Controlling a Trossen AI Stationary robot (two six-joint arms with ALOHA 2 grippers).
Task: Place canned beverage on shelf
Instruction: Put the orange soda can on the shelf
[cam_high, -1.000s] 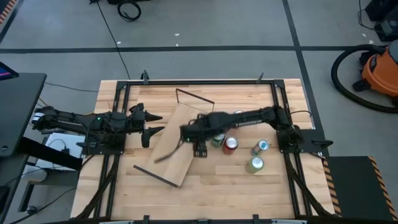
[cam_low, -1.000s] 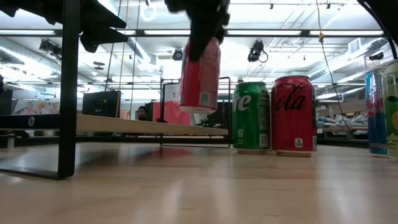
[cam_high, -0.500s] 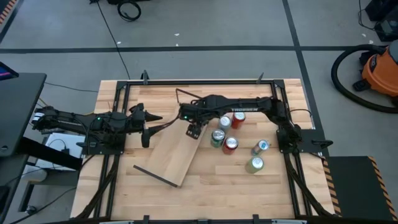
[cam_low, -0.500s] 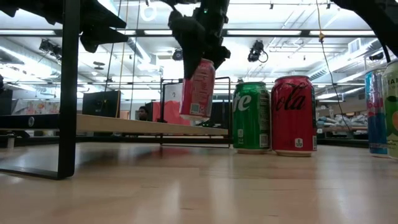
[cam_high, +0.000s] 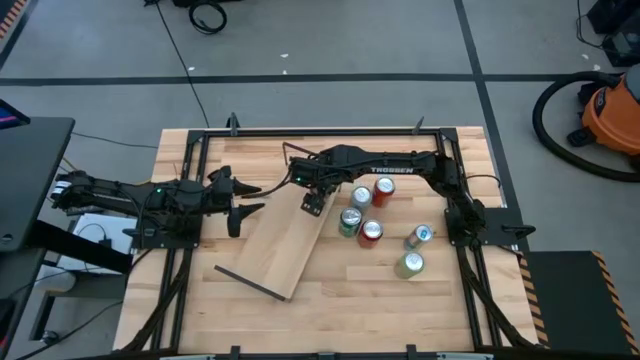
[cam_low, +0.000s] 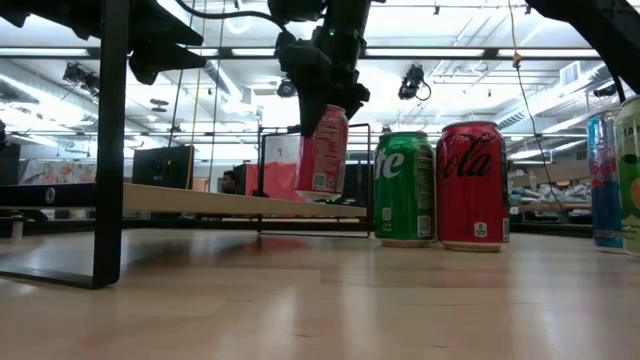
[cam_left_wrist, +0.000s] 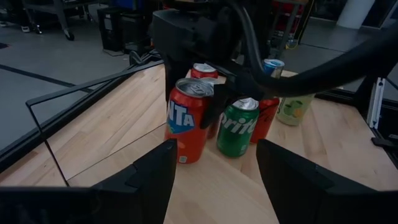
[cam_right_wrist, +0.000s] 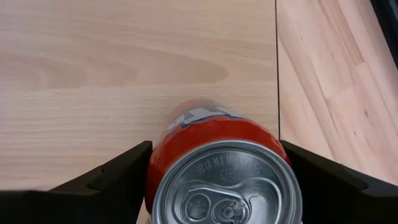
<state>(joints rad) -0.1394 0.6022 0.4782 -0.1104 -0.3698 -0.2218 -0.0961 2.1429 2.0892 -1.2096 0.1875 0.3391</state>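
My right gripper (cam_right_wrist: 214, 155) is shut on an orange soda can (cam_left_wrist: 186, 121) over the far end of the shelf. The shelf is a light-wood plank (cam_high: 283, 248) lying slantwise on the table, with a dark wire bracket (cam_high: 300, 152) at each short end. In the low view the can (cam_low: 322, 150) stands a little tilted just above the plank (cam_low: 230, 203). Whether its bottom rests on the wood, I cannot tell. My left gripper (cam_high: 250, 198) waits open at the table's left, pointing at the can. My right gripper pinches the orange can between its two fingers, on opposite sides of the wall just under the top rim (cam_right_wrist: 163, 146). The fingers (cam_right_wrist: 109, 177) come from above, slanting down. The can stands nearly upright, leaning slightly, its bottom (cam_left_wrist: 186, 158) at the shelf's surface.
To the right of the shelf stand several more cans. These include a green one (cam_high: 349, 222), a red one (cam_high: 371, 232), a blue one (cam_high: 421, 236) and a pale green one (cam_high: 410, 264). The green and red cans (cam_low: 470, 185) stand close beside the held can.
My right gripper has carried the orange can along the plank toward the table's far edge. It has rolled its wrist and sunk a little. The can, which hung high and tilted, is now lower, a little more tilted and close to the shelf's far end.
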